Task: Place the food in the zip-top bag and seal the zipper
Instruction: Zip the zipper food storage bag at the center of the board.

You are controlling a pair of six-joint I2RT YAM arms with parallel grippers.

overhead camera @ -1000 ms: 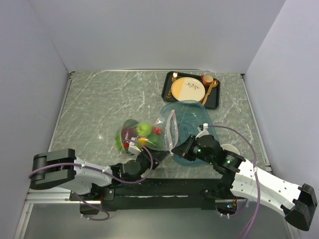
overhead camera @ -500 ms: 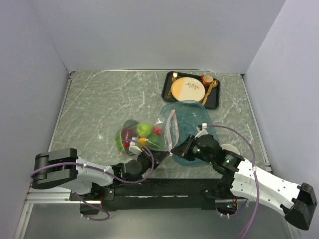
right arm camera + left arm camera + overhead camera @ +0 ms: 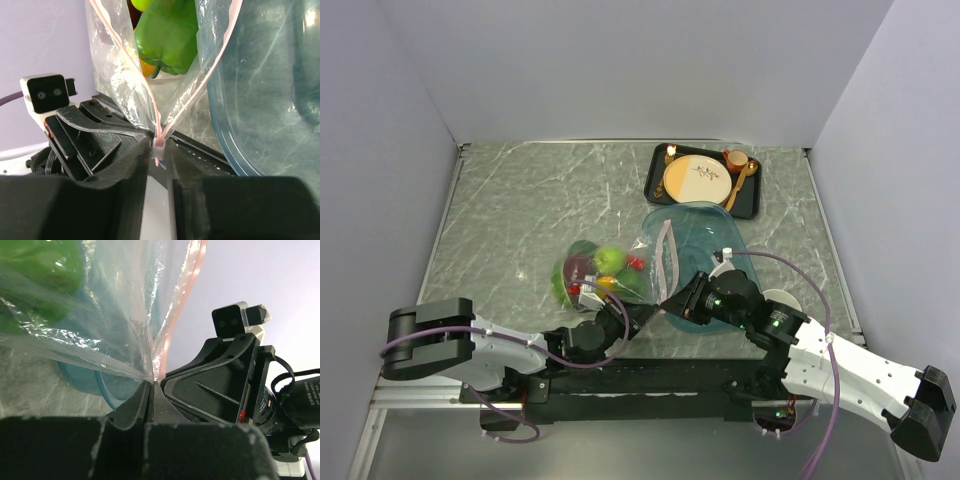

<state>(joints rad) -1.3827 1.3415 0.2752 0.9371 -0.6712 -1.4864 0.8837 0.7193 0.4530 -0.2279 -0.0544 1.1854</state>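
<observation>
The clear zip-top bag lies on the table with the food inside: a green pepper, a purple piece, and red and yellow pieces. Its pale pink zipper runs from the teal tray down to the grippers. My left gripper is shut on the bag's near corner. My right gripper is slightly open around the zipper's small white slider, where the two pink strips meet. The mouth above it stands open. The green pepper shows through the bag. The two grippers are almost touching.
A translucent teal oval tray lies under the bag's mouth, just right of it. A black tray with a tan plate, gold cutlery and an orange cup stands at the back right. A white round object lies by the right arm.
My right gripper has edged slightly left and nearer with the slider, and the pink strip has shifted a little. The left gripper holds still.
</observation>
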